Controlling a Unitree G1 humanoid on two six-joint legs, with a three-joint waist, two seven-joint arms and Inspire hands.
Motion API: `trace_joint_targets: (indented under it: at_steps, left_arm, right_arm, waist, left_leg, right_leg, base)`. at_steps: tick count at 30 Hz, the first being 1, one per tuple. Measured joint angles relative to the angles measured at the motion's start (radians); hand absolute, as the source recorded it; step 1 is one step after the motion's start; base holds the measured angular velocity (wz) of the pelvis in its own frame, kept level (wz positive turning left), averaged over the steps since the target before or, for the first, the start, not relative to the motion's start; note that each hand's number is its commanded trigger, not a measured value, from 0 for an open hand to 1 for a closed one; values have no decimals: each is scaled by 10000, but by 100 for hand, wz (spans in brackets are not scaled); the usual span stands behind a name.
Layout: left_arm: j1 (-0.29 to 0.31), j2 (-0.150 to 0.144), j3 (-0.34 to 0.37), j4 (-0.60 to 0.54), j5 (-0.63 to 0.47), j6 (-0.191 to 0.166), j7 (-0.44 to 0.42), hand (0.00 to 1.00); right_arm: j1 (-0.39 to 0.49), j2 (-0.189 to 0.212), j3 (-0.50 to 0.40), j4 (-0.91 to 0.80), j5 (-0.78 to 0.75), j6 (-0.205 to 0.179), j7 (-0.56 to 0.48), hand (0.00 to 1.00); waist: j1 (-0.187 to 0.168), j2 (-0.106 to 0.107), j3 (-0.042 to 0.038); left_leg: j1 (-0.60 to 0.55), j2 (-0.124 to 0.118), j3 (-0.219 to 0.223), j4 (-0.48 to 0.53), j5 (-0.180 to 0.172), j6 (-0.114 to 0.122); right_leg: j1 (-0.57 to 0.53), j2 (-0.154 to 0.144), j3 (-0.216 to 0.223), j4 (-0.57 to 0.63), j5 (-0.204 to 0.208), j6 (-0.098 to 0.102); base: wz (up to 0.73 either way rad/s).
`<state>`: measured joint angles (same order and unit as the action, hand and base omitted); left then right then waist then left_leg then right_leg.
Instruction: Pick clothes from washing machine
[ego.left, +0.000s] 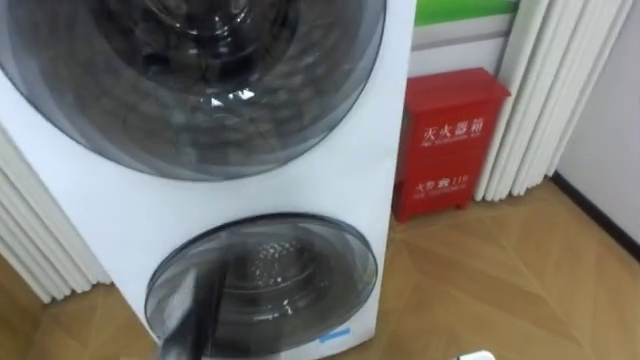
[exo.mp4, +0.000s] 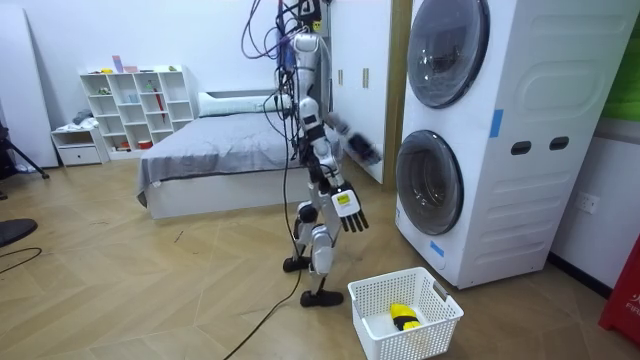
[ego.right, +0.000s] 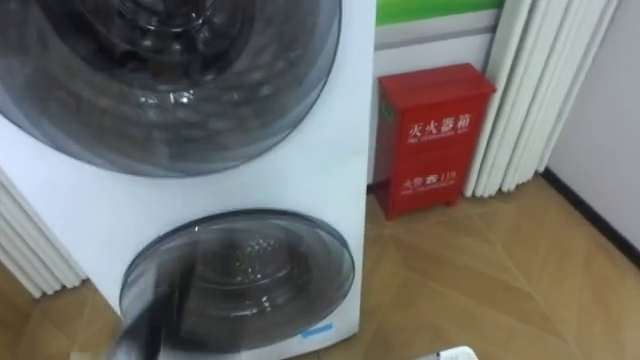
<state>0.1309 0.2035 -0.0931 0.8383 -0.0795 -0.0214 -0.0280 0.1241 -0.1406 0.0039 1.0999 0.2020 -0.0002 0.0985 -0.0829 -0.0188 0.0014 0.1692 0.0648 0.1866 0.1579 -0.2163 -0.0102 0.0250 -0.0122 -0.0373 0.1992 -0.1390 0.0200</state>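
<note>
robot stands facing the washer (ego.left: 300, 190), bed behind it. upper door (ego.left: 190, 80) at 11 o'clock in the eye views, lower door (ego.left: 265, 280) at 7 o'clock; both appear closed. red box (ego.left: 450, 140) at 2 o'clock, beside the washer.

clothes: none can be made out. the lower drum shows bare perforated metal through the glass; dark shapes behind the upper door cannot be identified. judged to be inside a drum.

left hand (exo.mp4: 362, 150): raised toward the washer front, blurred; cannot tell how its fingers stand or whether it holds anything. right hand (exo.mp4: 350, 215): hanging low at the robot's front, fingers spread, empty.

basket (exo.mp4: 440, 300) on the floor at 4 o'clock from the robot's feet, a yellow item (exo.mp4: 403, 318) in it.

handling, judged: clothes soft, limp, light, heavier if damp, not fragile. take a bunched fold near the drum mouth.

orientation: no long axis can be given. the drum mouths face the robot, so the pull would be straight toward it.
</note>
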Motion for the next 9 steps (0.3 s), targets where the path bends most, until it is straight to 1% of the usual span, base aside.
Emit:
trace_joint_targets:
  at_steps: [1, 2, 3, 4, 5, 6, 7, 8, 9]
  left_arm:
    - [196, -17, 215, 423, 16, 0, 105, 0]
    - [574, -59, 772, 1294, 6, -32, 333, 0]
    - [962, -79, 1245, 1870, -37, -59, 589, 0]
    - [1153, -86, 1415, 2106, -50, -79, 707, 0]
    - [1320, -98, 1699, 2551, -46, -101, 949, 0]
    - [1407, -137, 1801, 2872, -35, -184, 1174, 0]
    - [1435, -162, 1837, 3037, 35, -228, 1306, 0]
    - [1460, -240, 1902, 3344, 262, -248, 1517, 0]
    - [1488, -365, 1909, 3602, 593, -227, 1753, 0]
  right_arm:
    - [53, 48, -45, 104, 121, -15, 6, 0]
    - [174, 110, -125, 286, 366, -46, 18, 0]
    - [277, 129, -253, 337, 445, -54, 46, 0]
    - [286, 121, -274, 398, 438, -83, 58, 0]
    - [225, 121, -274, 670, 447, -220, 85, 0]
    - [125, 117, -279, 954, 441, -239, 150, 0]
    - [42, 117, -280, 1065, 442, -242, 154, 0]
    - [-71, 118, -276, 1186, 443, -253, 180, 0]
    - [-130, 122, -278, 1301, 449, -281, 233, 0]
  waist:
    - [91, -31, 1]
    - [286, -145, -67]
    - [442, -155, -62]
    - [522, -154, -65]
    - [622, -144, -58]
    - [657, -73, -16]
    - [667, -38, 7]
    - [710, 26, 46]
    - [728, 71, 57]
  left_leg:
    - [-3, 24, -13, -11, -11, -18]
    - [40, 88, -28, -47, -44, -72]
    - [169, 139, -25, -111, -96, -147]
    - [207, 144, -33, -114, -124, -179]
    - [229, 128, -101, -104, -167, -199]
    - [206, 128, -98, -107, -246, -192]
    - [191, 128, -102, -111, -273, -194]
    - [176, 118, -111, -114, -312, -167]
    - [168, 115, -166, -130, -358, -140]
  right_leg:
    - [2, 23, -18, -36, 7, -11]
    - [118, 61, -237, -200, 70, -106]
    - [306, 103, -478, -334, 112, -164]
    - [365, 103, -521, -358, 111, -163]
    - [467, 78, -596, -466, 113, -161]
    - [489, 63, -745, -502, 111, -158]
    - [489, 53, -789, -500, 110, -156]
    - [489, 31, -871, -487, 110, -154]
    - [492, 22, -927, -483, 108, -147]
  base:
    - [3]
    - [0]
    - [0]
    - [4]
    - [16]
    - [22]
    - [21]
    - [15]
    - [10]
